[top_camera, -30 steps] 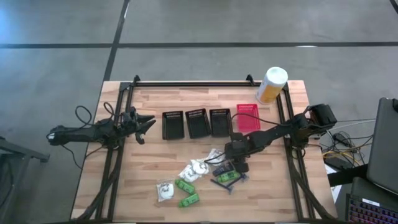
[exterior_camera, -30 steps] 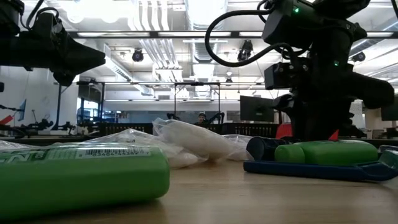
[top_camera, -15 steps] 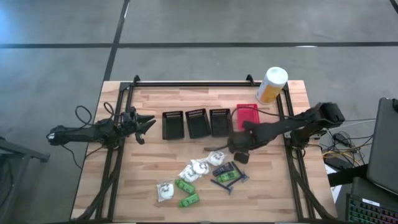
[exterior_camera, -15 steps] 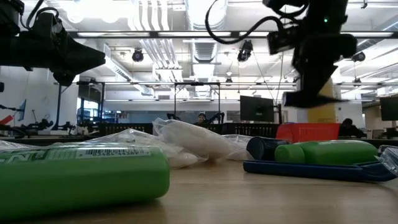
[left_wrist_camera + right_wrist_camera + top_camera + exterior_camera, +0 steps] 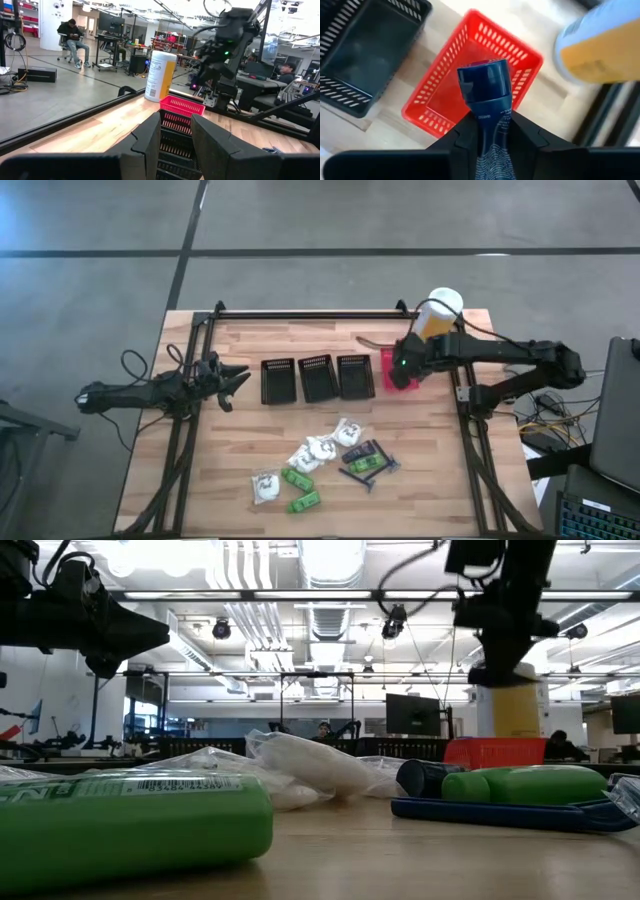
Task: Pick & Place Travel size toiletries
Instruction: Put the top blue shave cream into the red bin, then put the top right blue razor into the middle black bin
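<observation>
The travel size toiletries point(image 5: 325, 460) lie in a loose pile on the table's near middle: white wrapped lumps point(image 5: 318, 450), green packets point(image 5: 300, 490) and dark sachets point(image 5: 365, 462). The low view shows a green packet point(image 5: 130, 830), a white lump point(image 5: 300, 765) and a green tube point(image 5: 525, 783) close up. My right gripper point(image 5: 403, 367) hangs over the red basket point(image 5: 445, 102), shut on a dark blue tube point(image 5: 487, 100). My left gripper point(image 5: 235, 378) waits open at the table's left edge point(image 5: 175, 131). My right gripper point(image 5: 487, 125) pinches the dark blue tube by its body just behind the cap point(image 5: 490, 117), between the two fingers. The fingers point down from above and lie along the tube. The capped end point(image 5: 485, 82) sticks out past the fingertips, lifted clear above the red basket.
Three black mesh baskets point(image 5: 317, 377) stand in a row left of the red basket point(image 5: 392, 358). The tall white-and-yellow canister point(image 5: 437, 317) stands right behind it at the far right corner. Black frame rails point(image 5: 300, 313) run along the table's far edge and sides. People sit in the room beyond.
My right gripper has risen from the pile with the dark blue tube and swung toward the table's far right. It now hangs over the red basket. The pile and my left arm have kept still.
</observation>
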`<move>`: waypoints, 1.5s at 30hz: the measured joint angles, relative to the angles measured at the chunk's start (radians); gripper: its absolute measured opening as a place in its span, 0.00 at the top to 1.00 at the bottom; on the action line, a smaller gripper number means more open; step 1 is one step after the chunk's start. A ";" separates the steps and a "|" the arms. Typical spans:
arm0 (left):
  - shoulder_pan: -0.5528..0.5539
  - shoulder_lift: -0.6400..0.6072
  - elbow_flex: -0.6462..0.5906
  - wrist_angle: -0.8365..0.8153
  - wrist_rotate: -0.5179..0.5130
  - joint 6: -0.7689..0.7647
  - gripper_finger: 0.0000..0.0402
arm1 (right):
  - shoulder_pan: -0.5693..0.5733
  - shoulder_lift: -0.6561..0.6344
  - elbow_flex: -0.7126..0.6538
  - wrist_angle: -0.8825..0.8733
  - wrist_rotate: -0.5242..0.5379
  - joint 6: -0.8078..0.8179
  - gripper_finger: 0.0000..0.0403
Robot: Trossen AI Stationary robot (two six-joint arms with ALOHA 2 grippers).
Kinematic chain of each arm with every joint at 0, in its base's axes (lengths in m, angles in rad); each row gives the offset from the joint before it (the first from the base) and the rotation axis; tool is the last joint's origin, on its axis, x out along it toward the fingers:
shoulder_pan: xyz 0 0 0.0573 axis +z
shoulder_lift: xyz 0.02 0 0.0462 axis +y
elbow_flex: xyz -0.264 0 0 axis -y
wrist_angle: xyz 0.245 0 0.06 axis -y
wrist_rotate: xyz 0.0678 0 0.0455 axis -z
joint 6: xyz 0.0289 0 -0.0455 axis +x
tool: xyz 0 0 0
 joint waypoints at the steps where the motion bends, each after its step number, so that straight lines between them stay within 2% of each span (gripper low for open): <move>1: 0.000 0.000 0.000 0.000 0.000 0.000 0.71 | -0.029 -0.008 -0.026 0.036 -0.029 -0.018 0.79; 7: 0.000 0.000 0.000 0.000 0.000 0.000 0.71 | -0.127 -0.008 -0.140 0.229 -0.130 -0.103 0.75; 15: 0.000 0.000 0.000 0.000 0.000 0.000 0.71 | -0.215 0.017 -0.184 0.335 -0.129 -0.136 0.80; 21: 0.000 0.000 0.000 0.000 0.000 0.000 0.71 | -0.253 0.019 -0.185 0.408 -0.130 -0.150 0.72; 27: 0.000 0.000 0.000 0.000 0.000 0.000 0.71 | -0.257 0.019 -0.204 0.403 -0.137 -0.105 0.63; 34: 0.000 0.000 0.000 0.000 0.000 0.000 0.71 | -0.256 0.018 -0.220 0.405 -0.137 -0.104 0.56; 45: 0.000 0.000 0.000 0.000 0.000 0.000 0.71 | -0.174 0.018 -0.219 0.398 -0.170 -0.105 0.58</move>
